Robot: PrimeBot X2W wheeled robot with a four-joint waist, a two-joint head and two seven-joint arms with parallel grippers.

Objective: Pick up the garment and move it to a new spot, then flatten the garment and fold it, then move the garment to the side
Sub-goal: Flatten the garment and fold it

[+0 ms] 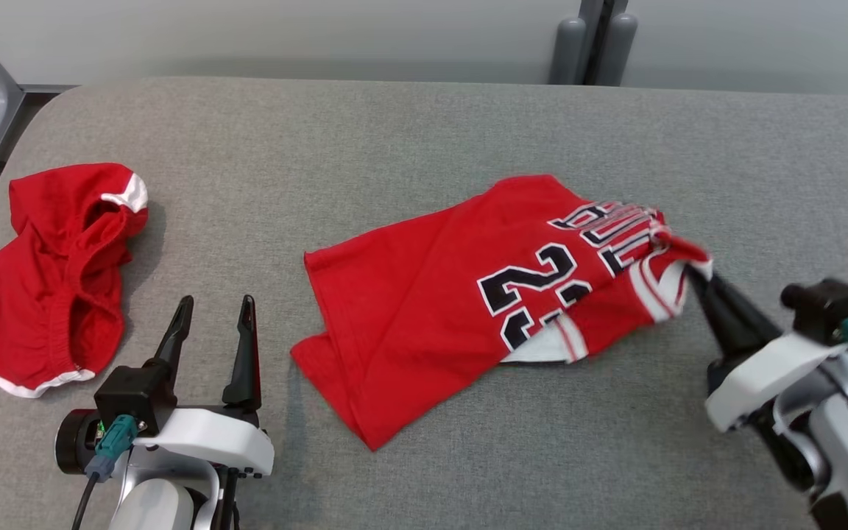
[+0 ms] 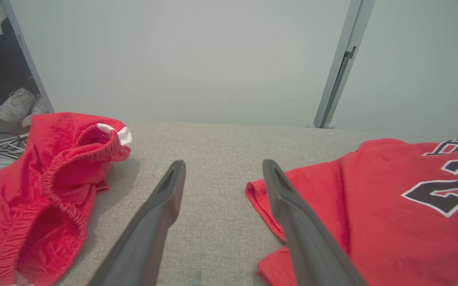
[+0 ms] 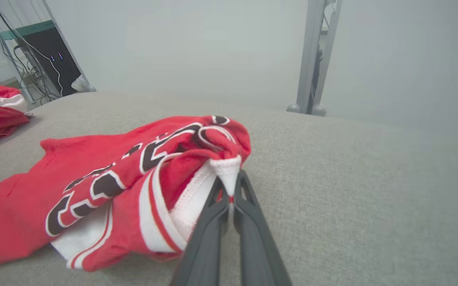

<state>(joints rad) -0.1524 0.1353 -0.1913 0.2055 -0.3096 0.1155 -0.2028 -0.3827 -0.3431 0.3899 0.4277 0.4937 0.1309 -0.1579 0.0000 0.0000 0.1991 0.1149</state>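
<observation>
There are 2 red clothes on 1 grey table (image 1: 424,125): 1 jersey (image 1: 431,294) in the middle and 1 pair of shorts (image 1: 48,294) at the left, well apart. There are 2 grippers. The right gripper (image 1: 691,271) pinches the jersey's white edge between its 2 fingers (image 3: 207,234). The left gripper (image 1: 216,300) sits between the 2 clothes, its 2 fingers spread wide.

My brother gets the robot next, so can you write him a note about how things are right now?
Right gripper: shut on the white-trimmed edge of the jersey.
Left gripper: open, holding nothing, between the jersey and red shorts.
Jersey lies rumpled on the grey table.
Done: grasp. Left: move it, flatten, fold, set aside.
</observation>
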